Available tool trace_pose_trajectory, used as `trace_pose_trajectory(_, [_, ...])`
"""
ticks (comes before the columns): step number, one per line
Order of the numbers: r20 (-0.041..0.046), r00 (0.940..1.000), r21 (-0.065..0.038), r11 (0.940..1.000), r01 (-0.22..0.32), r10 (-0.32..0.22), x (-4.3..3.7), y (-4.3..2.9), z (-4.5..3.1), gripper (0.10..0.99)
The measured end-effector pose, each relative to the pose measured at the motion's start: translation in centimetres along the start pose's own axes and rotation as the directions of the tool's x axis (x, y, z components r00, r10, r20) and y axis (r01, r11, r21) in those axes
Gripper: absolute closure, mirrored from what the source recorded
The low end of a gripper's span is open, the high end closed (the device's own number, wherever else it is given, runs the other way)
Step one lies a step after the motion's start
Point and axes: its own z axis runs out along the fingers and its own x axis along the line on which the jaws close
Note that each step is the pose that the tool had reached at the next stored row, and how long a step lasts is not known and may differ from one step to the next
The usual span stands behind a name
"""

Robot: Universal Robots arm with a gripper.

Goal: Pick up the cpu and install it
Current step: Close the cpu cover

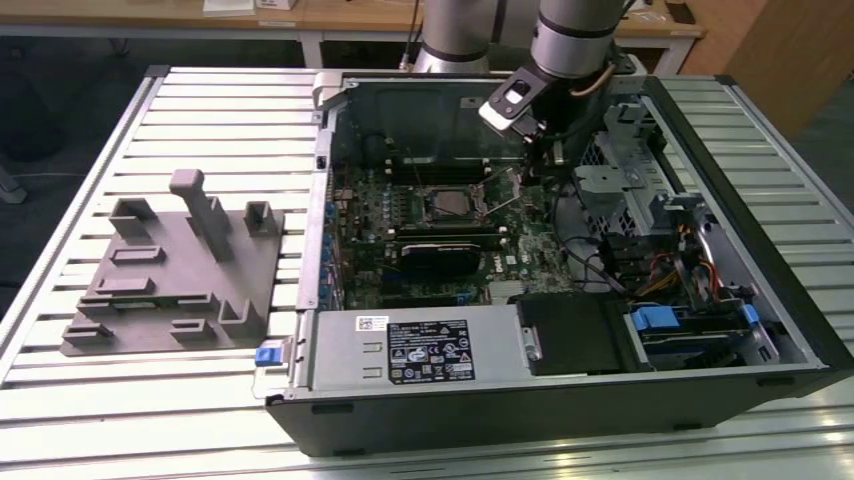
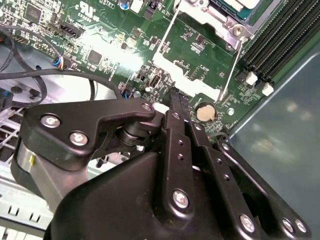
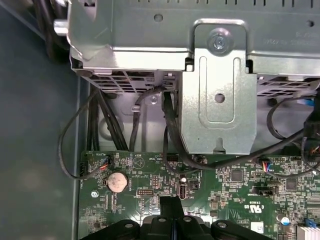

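1. A grey plastic tray point(image 1: 174, 275) with upright posts lies on the slatted tabletop point(image 1: 80, 170) at the exterior view's left, at 9 o'clock from the open computer case point(image 1: 561, 400).
2. Inside the case, the square socket frame point(image 1: 447, 204) sits on the green motherboard point(image 1: 400, 275). In the second wrist view a pale plate with a thin teal rim, seemingly the cpu point(image 2: 234, 4), lies within that frame, cut off by the picture's edge.
3. The gripper point(image 1: 537, 165) hangs from the arm at about 3 o'clock from the socket frame, tips low over the board. In both wrist views its fingers point(image 2: 175, 107) point(image 3: 166, 210) are pressed together with nothing seen between them, close to a round coin battery point(image 2: 205, 112) point(image 3: 118, 181).
4. At 3 o'clock from the gripper stands a metal drive cage point(image 1: 641, 185). The first wrist view shows a metal bracket point(image 3: 220, 85) with black cables point(image 3: 170, 135) running under it.
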Motion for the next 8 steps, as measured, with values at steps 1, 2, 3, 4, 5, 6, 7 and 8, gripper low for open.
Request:
trace_pose_trajectory(1, [0.0000,1.0000,0.001,1.0000,0.000,0.000,0.00,0.00,0.05,0.980])
trace_pose_trajectory(2, [0.0002,1.0000,0.001,1.0000,0.000,0.000,0.00,-0.02,0.05,0.980])
trace_pose_trajectory(3, [0.0003,1.0000,0.002,1.0000,0.000,0.000,-0.01,-0.04,0.05,0.980])
trace_pose_trajectory(4, [0.0001,1.0000,0.005,1.0000,0.000,0.000,0.00,-0.07,0.05,0.980])
trace_pose_trajectory(5, [0.0000,1.0000,0.006,1.0000,0.000,0.000,0.00,-0.12,0.04,0.980])
trace_pose_trajectory(6, [-0.0003,1.0000,0.007,1.0000,0.000,0.000,0.00,-0.18,0.01,0.980])
trace_pose_trajectory(7, [-0.0010,1.0000,0.007,1.0000,0.000,0.000,0.00,-0.24,-0.04,0.980])
trace_pose_trajectory(8, [-0.0022,1.0000,0.008,1.0000,0.000,0.000,0.00,-0.29,-0.12,0.980])
